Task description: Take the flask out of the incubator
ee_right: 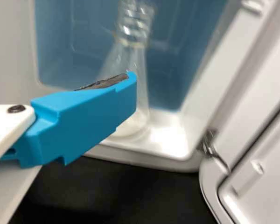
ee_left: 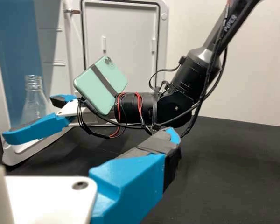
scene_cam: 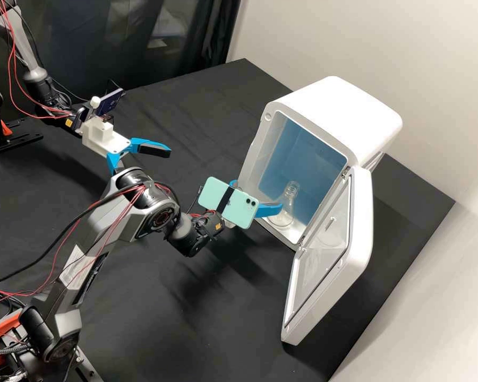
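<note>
Right gripper (ee_left: 29,119), its two blue fingers spread apart and holding nothing, hangs at the mouth of the incubator (scene_cam: 334,114), which stands near the far right corner of the black bench (scene_cam: 207,318). The white cabinet's door (scene_cam: 329,249) hangs wide open on its hinge side, showing a blue-lit chamber. The right arm (scene_cam: 138,212) stretches across the bench toward that opening, a mint-green phone (scene_cam: 228,202) strapped to its wrist. In the right wrist view one blue finger (ee_right: 84,116) lies in front of the glass. Whether the fingers already stand either side of the glass cannot be told.

Farther back on the bench, well apart from the cabinet, the left gripper (scene_cam: 139,161) hangs above the surface with its fingers wide apart and empty, facing the incubator.

Smallest on the scene is the clear conical flask (scene_cam: 288,204), upright on the chamber floor near the front lip, untouched as far as can be seen.

By these views the task looks barely under way. The door is open and the approach is made, but the grasp, the lift and the withdrawal past the door frame all appear to remain.
</note>
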### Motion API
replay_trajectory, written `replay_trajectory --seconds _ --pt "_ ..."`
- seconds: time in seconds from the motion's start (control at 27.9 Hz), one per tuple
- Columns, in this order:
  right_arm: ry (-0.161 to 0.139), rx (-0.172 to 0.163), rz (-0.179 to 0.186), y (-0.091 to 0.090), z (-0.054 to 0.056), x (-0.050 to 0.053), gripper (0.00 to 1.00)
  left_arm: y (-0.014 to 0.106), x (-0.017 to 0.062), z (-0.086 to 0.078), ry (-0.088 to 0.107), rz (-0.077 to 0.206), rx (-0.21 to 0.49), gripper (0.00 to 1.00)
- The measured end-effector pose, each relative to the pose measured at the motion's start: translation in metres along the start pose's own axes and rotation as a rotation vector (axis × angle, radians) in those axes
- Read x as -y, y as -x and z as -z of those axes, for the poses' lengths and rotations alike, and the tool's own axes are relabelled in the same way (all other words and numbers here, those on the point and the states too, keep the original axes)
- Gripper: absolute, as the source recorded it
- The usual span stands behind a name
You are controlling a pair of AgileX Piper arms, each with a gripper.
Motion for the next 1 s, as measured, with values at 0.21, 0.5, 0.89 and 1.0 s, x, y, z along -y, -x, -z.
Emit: replay_trajectory --seconds 0.21,0.5,0.89,1.0 --pt "-0.024 0.003 -0.047 0.018 -0.004 -0.012 1.00 0.000 0.0003 -0.001 -0.001 0.002 0.005 1.00" --pt "-0.041 0.011 -0.097 0.016 -0.011 -0.026 1.00 0.000 0.0012 -0.001 0.000 0.005 0.004 1.00" --pt "-0.044 0.044 -0.068 -0.005 -0.021 -0.020 1.00 0.000 0.0016 0.000 0.000 0.006 0.003 1.00" --pt "-0.042 0.035 -0.050 -0.010 -0.016 -0.013 1.00 0.000 0.0016 0.000 0.000 0.006 0.003 1.00"
